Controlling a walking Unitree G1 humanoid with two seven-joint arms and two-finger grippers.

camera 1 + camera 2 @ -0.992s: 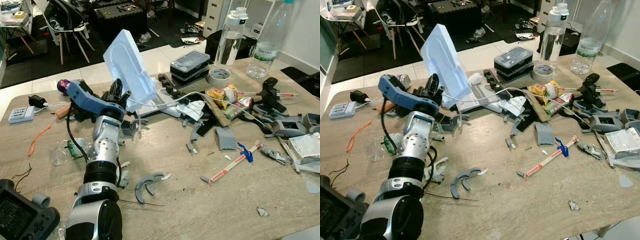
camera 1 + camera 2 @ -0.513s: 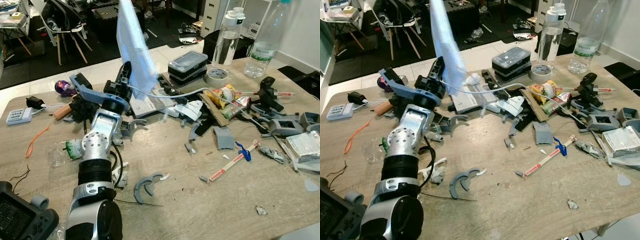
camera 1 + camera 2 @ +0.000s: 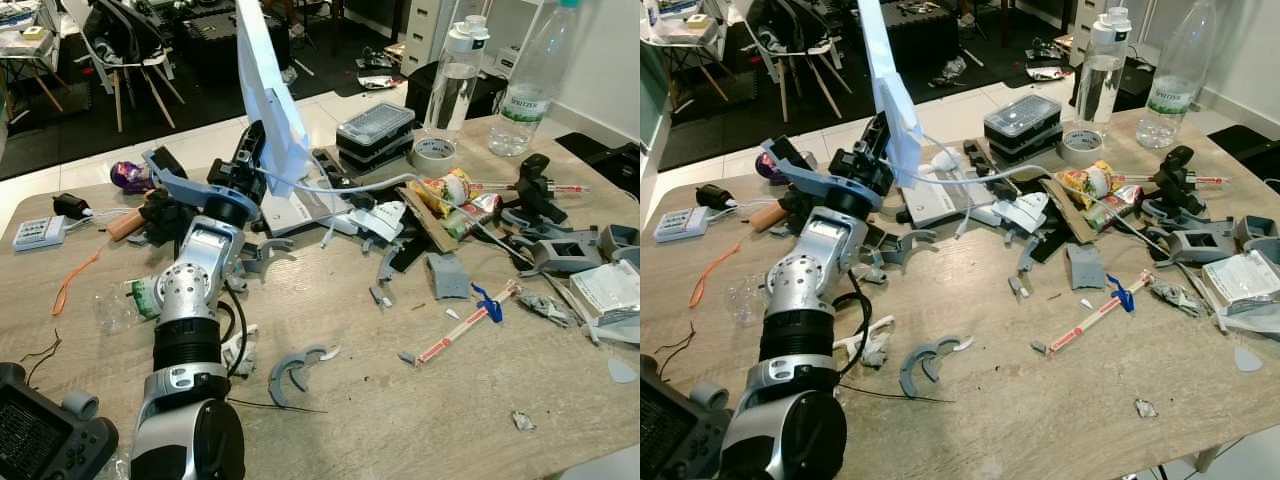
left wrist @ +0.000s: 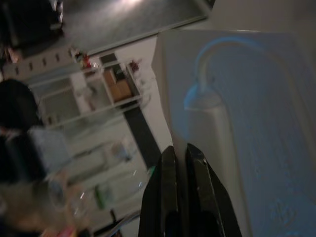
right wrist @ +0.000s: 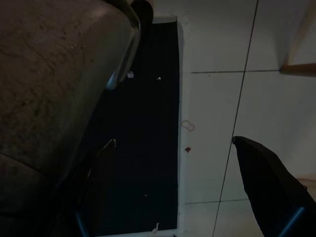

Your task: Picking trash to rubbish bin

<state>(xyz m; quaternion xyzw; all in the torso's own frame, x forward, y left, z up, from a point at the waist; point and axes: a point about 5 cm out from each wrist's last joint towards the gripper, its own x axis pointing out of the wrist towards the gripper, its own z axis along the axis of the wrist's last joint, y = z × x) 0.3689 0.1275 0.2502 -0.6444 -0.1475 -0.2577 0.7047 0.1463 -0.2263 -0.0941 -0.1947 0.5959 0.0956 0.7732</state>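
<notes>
Your left end effector [image 3: 252,152] is raised over the far left part of the cluttered wooden table [image 3: 400,420], its two black fingers [image 4: 170,197] pinching the lower edge of a flat white styrofoam packing piece [image 3: 262,75]. The foam stands nearly upright, edge-on to the head camera, rising well above the table. In the left wrist view you see the foam's white moulded face just beside the fingers, which are pressed close together.

Below the foam lie a white flat box [image 3: 300,212] and grey plastic scraps [image 3: 295,365]; a thin white cable [image 3: 340,185] arcs across them. Further right sit a stacked clear-lidded black case [image 3: 378,130], a roll of tape [image 3: 437,153], two clear plastic bottles [image 3: 455,75] and crumpled snack wrappers [image 3: 455,195].

Your right end effector [image 5: 269,187] hangs beside the table over white floor tiles; two dark fingers show, wide apart.
</notes>
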